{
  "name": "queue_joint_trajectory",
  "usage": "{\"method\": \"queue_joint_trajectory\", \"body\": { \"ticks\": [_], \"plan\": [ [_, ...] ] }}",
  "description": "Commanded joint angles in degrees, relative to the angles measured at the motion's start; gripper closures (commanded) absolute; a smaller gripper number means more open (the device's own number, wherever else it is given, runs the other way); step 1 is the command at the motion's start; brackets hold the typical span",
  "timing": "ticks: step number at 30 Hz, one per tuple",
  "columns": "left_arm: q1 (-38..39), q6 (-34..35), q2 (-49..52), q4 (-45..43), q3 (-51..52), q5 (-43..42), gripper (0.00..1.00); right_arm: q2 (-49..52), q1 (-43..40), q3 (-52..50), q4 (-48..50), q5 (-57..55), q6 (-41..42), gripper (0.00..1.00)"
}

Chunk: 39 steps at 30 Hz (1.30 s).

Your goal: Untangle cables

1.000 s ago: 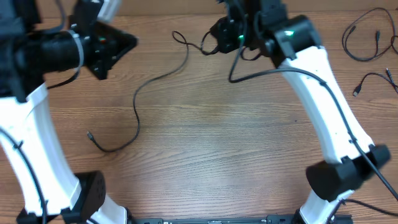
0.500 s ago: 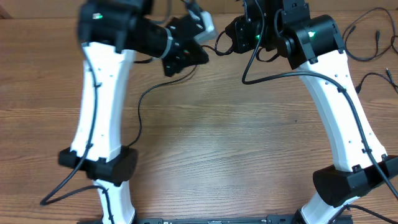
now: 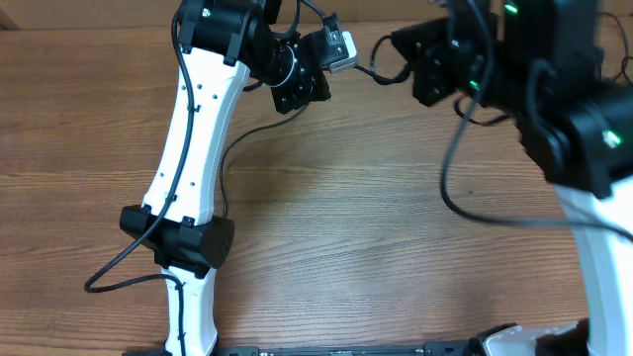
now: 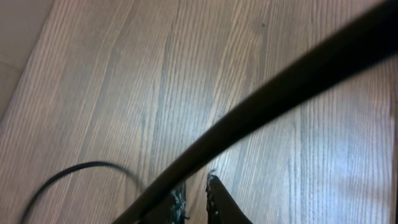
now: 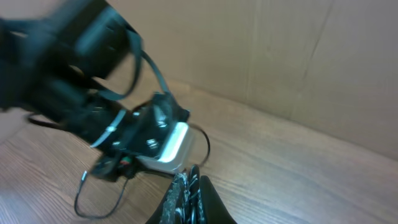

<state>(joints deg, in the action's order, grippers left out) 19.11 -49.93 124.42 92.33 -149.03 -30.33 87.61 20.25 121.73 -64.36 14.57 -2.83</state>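
Observation:
A thin black cable (image 3: 242, 135) trails from the back centre of the table down toward the left arm's base. A short stretch of it (image 3: 374, 71) spans the gap between the two grippers. My left gripper (image 3: 346, 54) is at the back centre. Its fingertips (image 4: 214, 198) stand a little apart, with wood showing between them (image 4: 196, 196), so it is open. A blurred black cable (image 4: 273, 93) crosses close in front of that camera. My right gripper (image 3: 398, 47) faces the left one and is shut (image 5: 191, 180) on a black cable (image 5: 189, 190).
The left arm's white link (image 3: 193, 148) and black elbow (image 3: 183, 237) stand over the left-centre of the table. The right arm (image 3: 584, 119) fills the back right. A cardboard wall (image 5: 280, 56) rises behind the table.
The left arm swung from the far left to the back centre, close to the right gripper, and its fingers parted slightly. The right arm shifted right and stayed shut on the cable.

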Motion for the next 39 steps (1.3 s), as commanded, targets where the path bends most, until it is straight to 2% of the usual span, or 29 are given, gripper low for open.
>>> {"method": "queue_joint_trajectory", "body": {
  "ticks": [1,12,17,18,21,25,29,39],
  "plan": [
    [0.11,0.35,-0.42,-0.83,-0.24,-1.16,0.86,-0.17,-0.13,1.05,-0.35,-0.39,-0.46,0.96],
    [0.00,11.58,-2.29,-4.28,-9.84,-1.88,0.86,-0.07,-0.15,1.03,-0.92,-3.43,-0.46,0.96],
    [0.00,12.26,-3.43,-2.80,-12.31,-4.42,0.65,-0.07,-0.15,1.03,-0.96,-3.48,-0.46,0.96],
    [0.02,12.24,-3.39,-2.54,-12.24,-5.46,0.59,-0.07,-0.15,1.03,-0.98,-3.48,-0.46,0.96],
    [0.09,12.24,-2.93,-2.12,-11.17,-7.30,0.50,-0.07,-0.13,1.03,-1.11,-3.48,-0.46,0.96],
    [0.09,12.22,-2.93,-2.14,-9.25,-10.54,0.48,-0.07,-0.15,1.03,-1.81,-3.67,-0.48,0.96],
    [0.11,12.22,-2.93,-2.19,-8.57,-11.76,0.52,-0.07,-0.13,1.03,-2.49,-4.52,-0.48,0.96],
    [2.01,11.19,-2.80,-2.32,-8.57,-13.68,0.54,-0.07,-0.13,1.03,-2.69,-4.50,-0.48,0.96]
  ]
}}
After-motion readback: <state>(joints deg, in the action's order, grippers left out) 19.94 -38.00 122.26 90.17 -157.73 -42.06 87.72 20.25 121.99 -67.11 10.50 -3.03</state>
